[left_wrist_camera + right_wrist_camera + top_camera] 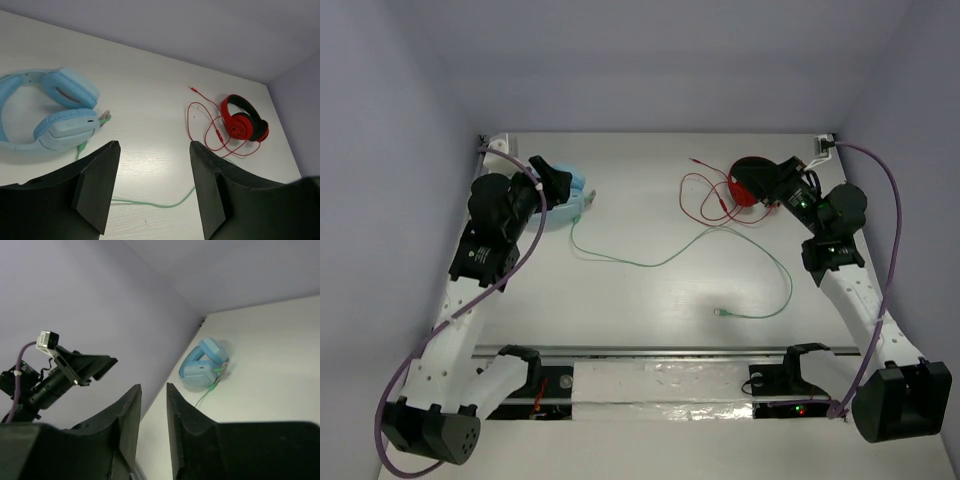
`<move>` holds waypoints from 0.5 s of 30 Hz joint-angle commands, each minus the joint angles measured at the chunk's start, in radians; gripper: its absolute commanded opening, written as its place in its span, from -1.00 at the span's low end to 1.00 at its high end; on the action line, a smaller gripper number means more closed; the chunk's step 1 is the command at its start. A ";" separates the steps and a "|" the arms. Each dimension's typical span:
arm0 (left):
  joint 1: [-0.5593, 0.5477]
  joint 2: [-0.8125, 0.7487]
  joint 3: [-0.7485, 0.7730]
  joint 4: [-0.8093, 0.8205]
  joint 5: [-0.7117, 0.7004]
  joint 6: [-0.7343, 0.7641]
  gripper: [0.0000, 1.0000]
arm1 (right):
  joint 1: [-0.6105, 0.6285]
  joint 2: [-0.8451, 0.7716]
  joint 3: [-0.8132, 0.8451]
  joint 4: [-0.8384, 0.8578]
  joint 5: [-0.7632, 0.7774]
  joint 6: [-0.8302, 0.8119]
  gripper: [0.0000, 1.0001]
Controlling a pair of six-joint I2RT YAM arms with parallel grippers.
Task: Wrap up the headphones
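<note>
The light blue headphones (572, 205) (65, 117) (202, 367) were seen lying at about ten o'clock on the white table (640, 340), close to the far left corner, with the oval earcups stacked side by side and the headband curving away toward nine o'clock. Their pale green cable (660, 262) (150, 204) (204, 399) was left unwrapped: in the overhead view it was trailed from the earcups toward four o'clock, looped across the middle of the table and brought back to end in a small plug (719, 313) near five o'clock.

The left gripper (558, 183) (155, 150) was held high above the table, over the headphones in the overhead view. Its fingers (100, 185) were partly open and nothing was gripped between them; in its own camera the earcups were shown at ten o'clock of the gap and the cable was seen passing below it.

The right gripper (767, 182) (152, 390) was positioned well apart, at about two o'clock over the table, high above a pair of red-and-black headphones (744, 186) (245, 125) with a tangled red cable (705, 200) (205, 131). Its fingers (131, 405) were parted by only a narrow gap, and nothing was held.
</note>
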 commanded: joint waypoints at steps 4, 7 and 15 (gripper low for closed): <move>-0.001 0.094 0.131 -0.057 -0.216 0.049 0.15 | 0.050 -0.075 -0.061 -0.033 0.018 -0.065 -0.98; -0.001 0.168 0.183 -0.046 -0.238 0.056 -0.07 | 0.061 -0.055 -0.075 -0.065 0.015 -0.076 -1.00; 0.161 0.473 0.349 -0.150 -0.329 0.019 -1.00 | 0.070 -0.093 -0.067 -0.140 0.059 -0.130 -1.00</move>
